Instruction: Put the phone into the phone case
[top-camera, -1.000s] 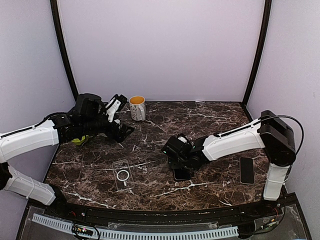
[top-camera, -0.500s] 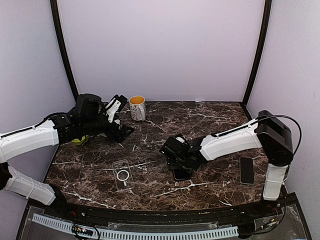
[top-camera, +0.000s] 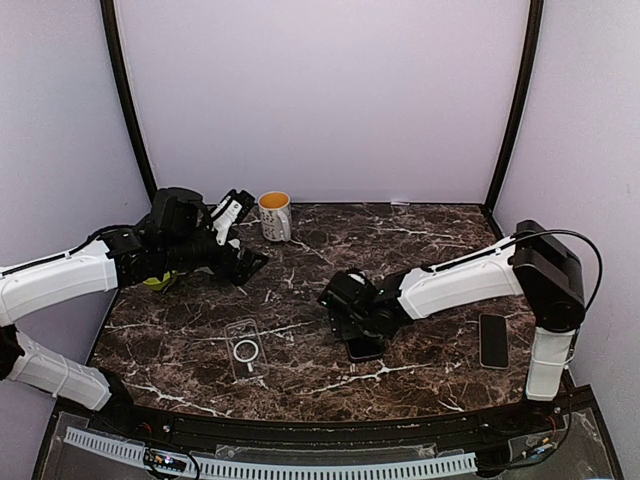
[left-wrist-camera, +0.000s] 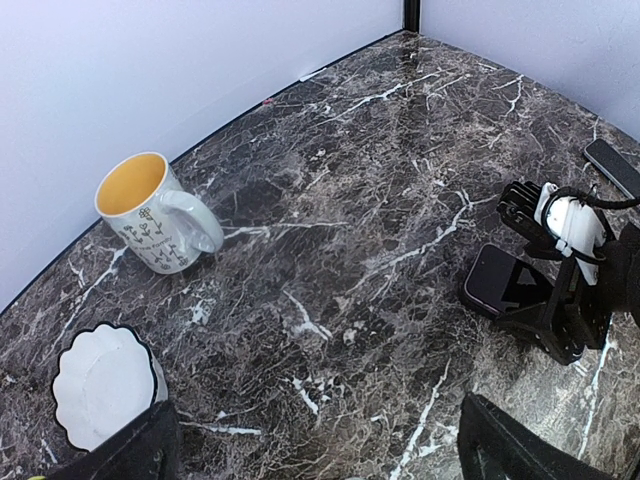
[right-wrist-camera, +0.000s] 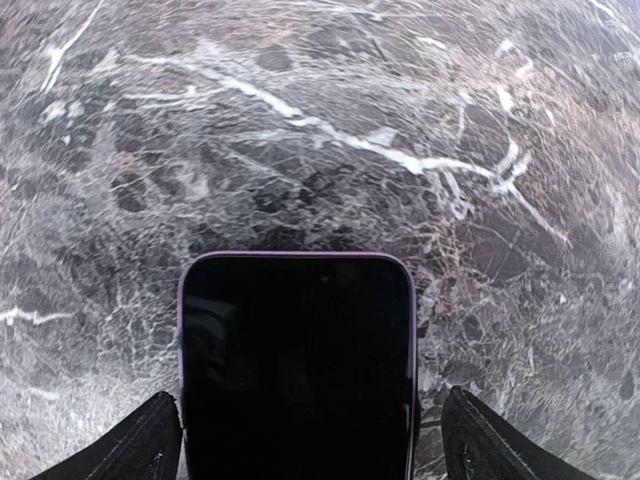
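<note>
The right gripper (right-wrist-camera: 318, 447) sits low over the phone (right-wrist-camera: 297, 360) with its fingers spread, one on each side of the phone's near end. A gap shows on the right side, so it is not pinching the phone. The phone lies flat and screen-up on the table (top-camera: 420, 240), a little right of the middle. The left gripper (top-camera: 245, 236) hangs above the table's far left part with its jaws wide apart and nothing between them.

The phone case (top-camera: 245, 349) lies flat near the front edge, to the left of the phone and well apart from it. Its white ring faces up. A second black phone (top-camera: 493, 340) lies by the right edge, close to the right arm's base. A white mug (top-camera: 275, 216) stands at the back wall, just beside the left gripper. A small white scalloped dish (left-wrist-camera: 100, 385) sits below the left wrist.

The table top is dark marble with white veins. Pale lilac walls enclose it, with black posts at the back corners.

The mug's inside shows yellow-orange, and I cannot tell whether it holds anything. The dish looks plain white inside.
</note>
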